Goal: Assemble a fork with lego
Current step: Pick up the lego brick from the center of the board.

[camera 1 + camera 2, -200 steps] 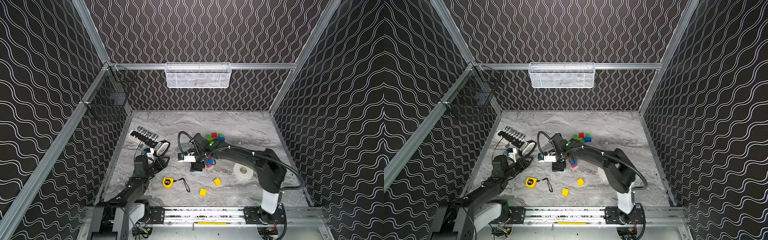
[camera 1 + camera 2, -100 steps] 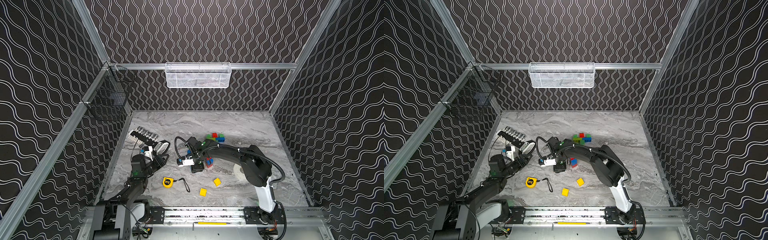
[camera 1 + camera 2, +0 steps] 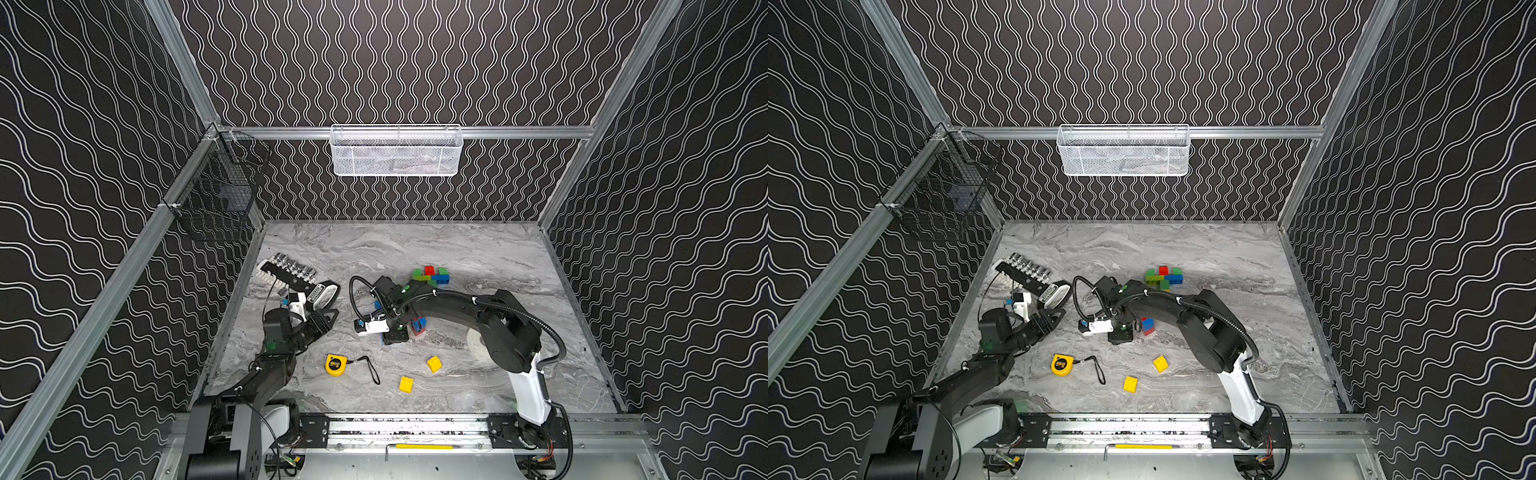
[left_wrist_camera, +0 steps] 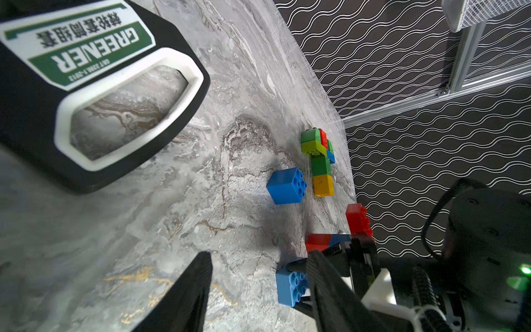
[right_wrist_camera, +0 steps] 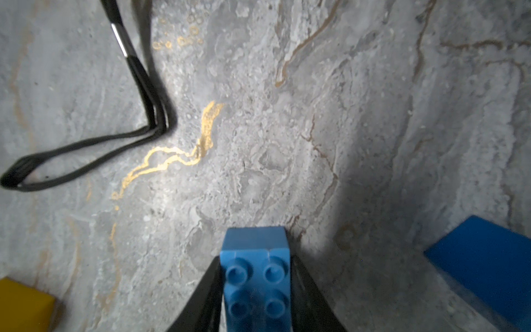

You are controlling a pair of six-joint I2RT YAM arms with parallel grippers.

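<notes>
Right wrist: right gripper (image 5: 255, 260) pinches blue brick (image 5: 255, 278); left gripper (image 4: 258, 255) spread; basket (image 3: 395, 160) contents unclear.

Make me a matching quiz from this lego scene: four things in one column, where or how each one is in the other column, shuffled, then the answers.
Things
1. blue brick
2. tape measure
3. white mesh basket
4. left gripper

States
A. hangs on the back rail
B. open, holding nothing
C. clamped in the right gripper
D. lies on the table, with its black strap attached

Pairs: 1-C, 2-D, 3-A, 4-B
</notes>
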